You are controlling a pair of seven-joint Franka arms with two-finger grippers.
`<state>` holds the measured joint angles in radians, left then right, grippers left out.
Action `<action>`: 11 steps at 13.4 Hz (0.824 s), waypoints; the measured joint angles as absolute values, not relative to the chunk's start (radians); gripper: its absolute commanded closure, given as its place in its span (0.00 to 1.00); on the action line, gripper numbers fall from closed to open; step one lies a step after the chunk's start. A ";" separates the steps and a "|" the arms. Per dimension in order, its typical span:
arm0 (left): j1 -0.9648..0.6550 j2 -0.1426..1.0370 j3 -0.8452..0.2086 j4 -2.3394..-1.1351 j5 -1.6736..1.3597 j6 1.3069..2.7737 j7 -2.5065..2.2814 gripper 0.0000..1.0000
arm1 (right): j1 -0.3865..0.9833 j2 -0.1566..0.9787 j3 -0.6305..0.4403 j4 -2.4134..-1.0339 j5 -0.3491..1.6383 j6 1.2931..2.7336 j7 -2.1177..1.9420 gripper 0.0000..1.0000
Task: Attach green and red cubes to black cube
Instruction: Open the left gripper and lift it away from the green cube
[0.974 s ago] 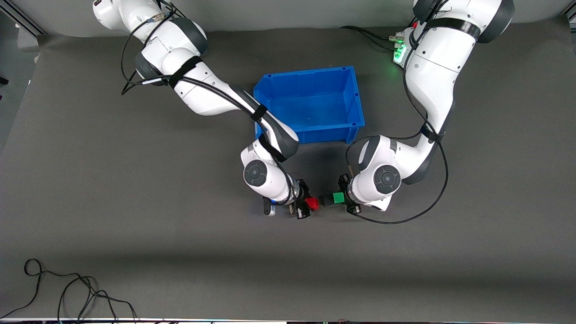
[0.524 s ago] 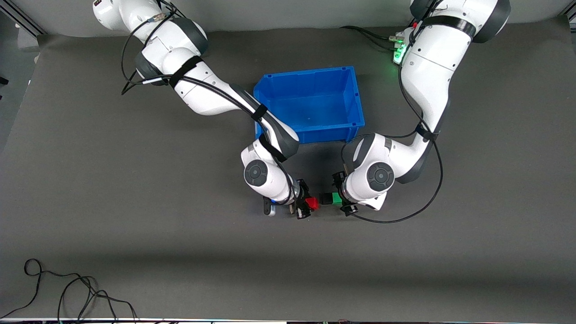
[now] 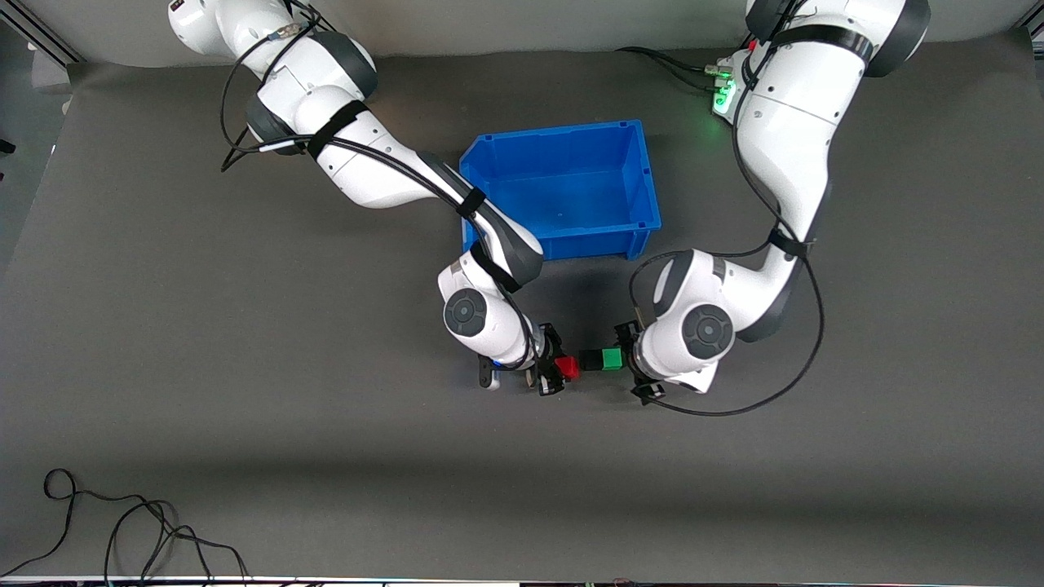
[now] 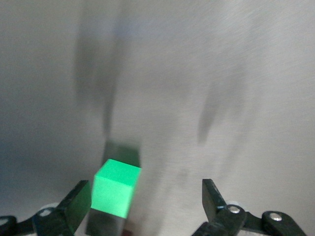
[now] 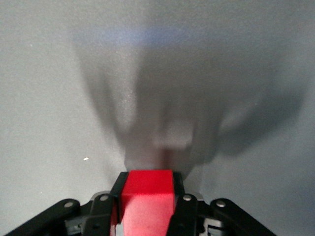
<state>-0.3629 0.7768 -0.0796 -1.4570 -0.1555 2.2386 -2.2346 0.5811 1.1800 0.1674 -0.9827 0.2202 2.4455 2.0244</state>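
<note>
The red cube (image 3: 567, 368) (image 5: 147, 196) is clamped between the fingers of my right gripper (image 3: 553, 373) (image 5: 147, 194), low over the grey mat. The black cube (image 3: 589, 359) lies between the red cube and the green cube (image 3: 612, 359), all in one row. It touches the green one and sits close against the red one. My left gripper (image 3: 633, 362) (image 4: 145, 204) stands open at the green cube's end of the row. In the left wrist view the green cube (image 4: 114, 194) lies close beside one finger (image 4: 74, 209), with the dark cube (image 4: 103, 223) past it.
A blue bin (image 3: 563, 244) stands just farther from the front camera than the cubes, between the two arms. A loose black cable (image 3: 122, 530) lies at the mat's near edge toward the right arm's end. A green-lit box (image 3: 722, 98) sits by the left arm's base.
My left gripper has opened and let go of the green cube, after a short push toward the red cube and a draw back. The right gripper has kept still, shut on the red cube.
</note>
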 measured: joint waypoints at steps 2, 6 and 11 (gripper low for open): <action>-0.332 0.776 -0.074 -1.399 -0.121 2.207 -2.229 0.00 | 0.588 1.180 0.168 -0.982 0.220 2.444 2.030 0.72; -0.277 0.773 -0.074 -1.339 -0.078 2.170 -2.165 0.00 | 0.594 1.180 0.166 -0.982 0.220 2.442 2.040 0.00; -0.216 0.769 -0.071 -1.309 -0.049 2.126 -2.036 0.00 | 0.595 1.172 0.149 -0.963 0.210 2.445 2.040 0.00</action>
